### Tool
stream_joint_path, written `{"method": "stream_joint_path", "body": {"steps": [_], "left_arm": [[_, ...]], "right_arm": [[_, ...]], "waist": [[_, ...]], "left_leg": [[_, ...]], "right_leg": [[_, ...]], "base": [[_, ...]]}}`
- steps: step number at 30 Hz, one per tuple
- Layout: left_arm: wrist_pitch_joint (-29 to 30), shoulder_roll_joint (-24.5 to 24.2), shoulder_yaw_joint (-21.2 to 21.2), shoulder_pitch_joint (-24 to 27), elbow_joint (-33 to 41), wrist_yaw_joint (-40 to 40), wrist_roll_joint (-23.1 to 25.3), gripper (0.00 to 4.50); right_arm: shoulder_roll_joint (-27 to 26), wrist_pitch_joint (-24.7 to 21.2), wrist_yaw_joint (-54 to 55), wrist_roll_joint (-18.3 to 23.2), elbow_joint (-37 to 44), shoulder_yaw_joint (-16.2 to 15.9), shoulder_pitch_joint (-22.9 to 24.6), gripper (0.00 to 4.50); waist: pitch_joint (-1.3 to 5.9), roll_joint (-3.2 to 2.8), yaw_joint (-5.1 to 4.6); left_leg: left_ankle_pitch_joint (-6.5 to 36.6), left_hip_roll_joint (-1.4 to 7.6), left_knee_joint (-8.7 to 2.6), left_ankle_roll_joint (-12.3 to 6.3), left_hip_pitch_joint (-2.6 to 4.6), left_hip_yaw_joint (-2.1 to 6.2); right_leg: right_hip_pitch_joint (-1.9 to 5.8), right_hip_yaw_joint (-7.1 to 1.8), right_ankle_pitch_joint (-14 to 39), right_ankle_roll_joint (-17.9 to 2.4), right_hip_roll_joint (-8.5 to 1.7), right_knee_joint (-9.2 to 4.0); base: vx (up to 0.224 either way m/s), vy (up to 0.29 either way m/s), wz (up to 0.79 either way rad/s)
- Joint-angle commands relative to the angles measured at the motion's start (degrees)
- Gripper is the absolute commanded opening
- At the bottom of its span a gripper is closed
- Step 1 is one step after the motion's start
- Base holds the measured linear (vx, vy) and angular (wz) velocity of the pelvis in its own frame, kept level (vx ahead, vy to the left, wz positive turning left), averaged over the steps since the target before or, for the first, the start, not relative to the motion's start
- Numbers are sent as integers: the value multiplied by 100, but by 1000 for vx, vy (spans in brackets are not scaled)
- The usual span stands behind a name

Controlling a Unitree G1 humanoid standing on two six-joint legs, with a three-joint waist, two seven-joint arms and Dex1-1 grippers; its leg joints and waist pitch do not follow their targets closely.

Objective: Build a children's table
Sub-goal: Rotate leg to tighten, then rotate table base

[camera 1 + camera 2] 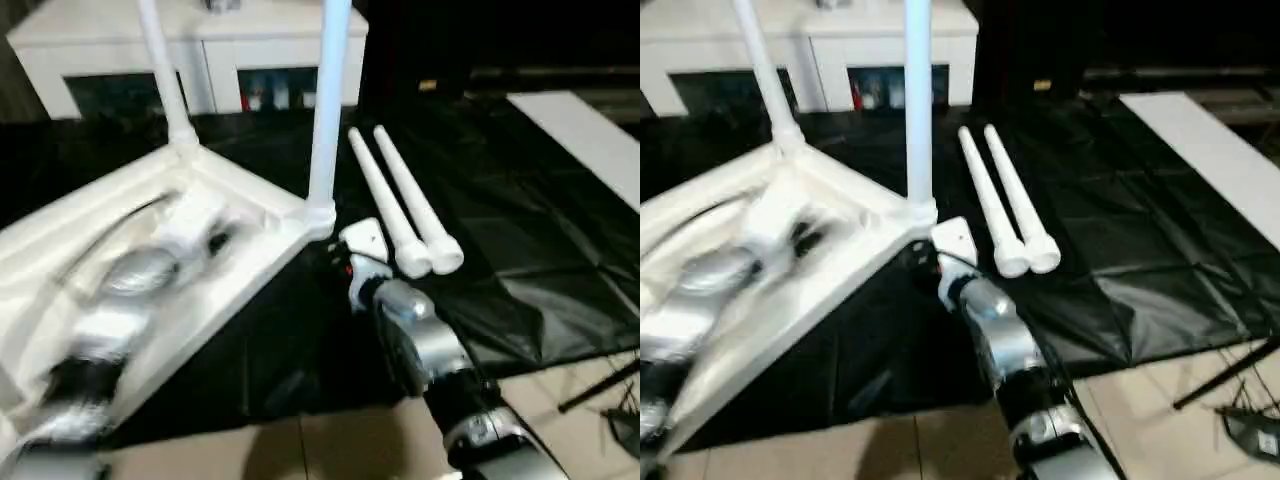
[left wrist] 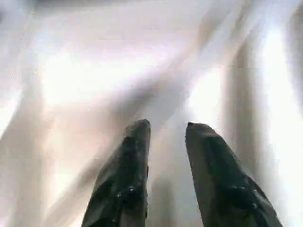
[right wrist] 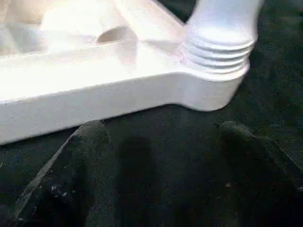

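Note:
The children's table lies upside down: its white tabletop rests on the black sheet at the left. Two white legs stand upright in its corner sockets, one at the far corner and one at the near right corner. Two more legs lie side by side on the sheet just right of that corner. My right gripper is open, low on the sheet, facing the near right socket without touching it. My left gripper hovers over the tabletop's underside, open with nothing between its fingers.
A white cabinet with dark glass doors stands at the back. A flat white board lies at the far right on the black sheet. Tiled floor runs along the front, with a dark stand leg and cables at the right.

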State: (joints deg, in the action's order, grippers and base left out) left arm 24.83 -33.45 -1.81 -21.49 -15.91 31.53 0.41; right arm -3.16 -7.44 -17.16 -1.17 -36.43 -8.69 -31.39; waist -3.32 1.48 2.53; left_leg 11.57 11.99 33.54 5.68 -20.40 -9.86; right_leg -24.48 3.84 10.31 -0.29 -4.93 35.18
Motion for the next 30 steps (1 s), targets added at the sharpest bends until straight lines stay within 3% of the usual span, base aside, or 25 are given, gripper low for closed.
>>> {"method": "stream_joint_path", "body": {"steps": [1,2,3,4,5,6,7,10,11,15,20,21,22,23,25,26,28,30], "left_arm": [[415,-319,-314,71,272,31,140,182],[482,-601,-400,240,323,111,222,194],[482,-601,-400,240,323,111,222,194],[523,-796,-474,361,299,133,301,194],[618,-946,-550,484,332,102,361,207],[646,-1076,-616,594,286,6,477,219],[860,-1188,-805,786,392,-258,581,230],[999,-1198,-939,878,537,-428,554,233],[1076,-1177,-1011,912,623,-560,554,257],[1069,-1056,-1285,874,676,-1034,601,285],[883,-1065,-1428,855,570,-1300,662,321],[537,-1040,-1663,725,537,-1624,587,328],[506,-1023,-1773,667,516,-1706,527,337],[536,-1047,-1882,609,438,-1758,470,347],[590,-1110,-1909,606,351,-1781,486,360],[642,-1272,-1916,667,159,-1818,598,370],[702,-1391,-1933,753,25,-1814,668,380],[784,-1469,-1897,835,-61,-1710,682,404]], "right_arm": [[24,-78,-82,-94,-28,-62,-66,399],[22,-72,-104,-102,-75,-80,-80,399],[22,-72,-104,-102,-75,-80,-80,399],[10,-62,-99,-107,-112,-87,-90,399],[-3,-60,-96,-109,-136,-93,-97,399],[-15,-43,-105,-114,-187,-104,-117,399],[-35,-28,-128,-116,-257,-129,-147,399],[-45,-25,-139,-112,-281,-145,-159,399],[-48,-20,-147,-110,-298,-151,-169,399],[-49,8,-170,-130,-361,-149,-188,399],[-35,40,-174,-145,-382,-148,-162,399],[-21,42,-163,-143,-384,-135,-150,399],[-18,40,-162,-142,-377,-133,-144,399],[-15,38,-163,-141,-364,-132,-133,399],[-16,46,-176,-135,-349,-134,-121,399],[-15,95,-435,-20,-239,-148,-66,399],[-1,134,-1004,203,-14,-208,31,399],[49,96,-1482,372,222,-304,119,399]], "waist": [[386,-105,26],[372,-125,28],[364,-60,51],[347,-74,35],[341,-9,50],[323,8,38],[340,7,39],[337,6,44],[342,40,39],[360,56,53],[362,41,62],[361,28,68],[366,36,68],[375,-2,79],[347,10,90],[344,2,106],[344,-13,110],[364,-28,126]], "left_leg": [[553,92,-407,-189,45,-41],[670,77,-410,-115,66,-36],[714,78,-430,-66,70,-23],[828,94,-454,-24,73,-29],[955,98,-448,26,80,-25],[1043,86,-472,32,60,-21],[1126,103,-476,110,90,-1],[1063,92,-480,168,95,0],[1019,90,-473,175,92,-5],[806,76,-452,128,81,0],[822,71,-440,138,72,7],[911,68,-438,151,68,11],[941,72,-437,158,74,9],[928,71,-431,173,88,14],[1028,75,-440,208,92,8],[1238,86,-446,238,107,13],[1340,98,-456,201,104,21],[1190,108,-439,198,128,18]], "right_leg": [[346,-241,163,-1489,-230,-264],[326,-240,227,-1442,-218,-268],[342,-245,369,-1386,-238,-273],[325,-251,450,-1371,-224,-287],[324,-261,574,-1311,-243,-283],[329,-267,715,-1257,-234,-299],[320,-277,820,-1189,-258,-298],[318,-272,594,-1240,-235,-287],[325,-270,460,-1262,-231,-274],[350,-273,131,-1333,-231,-246],[368,-275,108,-1363,-225,-250],[371,-275,173,-1355,-221,-257],[377,-277,177,-1352,-225,-263],[376,-274,144,-1364,-229,-254],[354,-263,276,-1336,-204,-266],[343,-267,582,-1276,-215,-286],[340,-268,639,-1208,-211,-298],[331,-263,341,-1292,-207,-271]], "base": [[0,0,0],[0,0,0],[0,0,0],[0,0,0],[0,0,0],[0,0,0],[0,0,0],[0,0,0],[0,0,0],[0,0,0],[0,0,0],[0,0,0],[0,0,0],[0,0,0],[0,0,0],[0,0,0],[0,0,0],[0,0,0]]}}
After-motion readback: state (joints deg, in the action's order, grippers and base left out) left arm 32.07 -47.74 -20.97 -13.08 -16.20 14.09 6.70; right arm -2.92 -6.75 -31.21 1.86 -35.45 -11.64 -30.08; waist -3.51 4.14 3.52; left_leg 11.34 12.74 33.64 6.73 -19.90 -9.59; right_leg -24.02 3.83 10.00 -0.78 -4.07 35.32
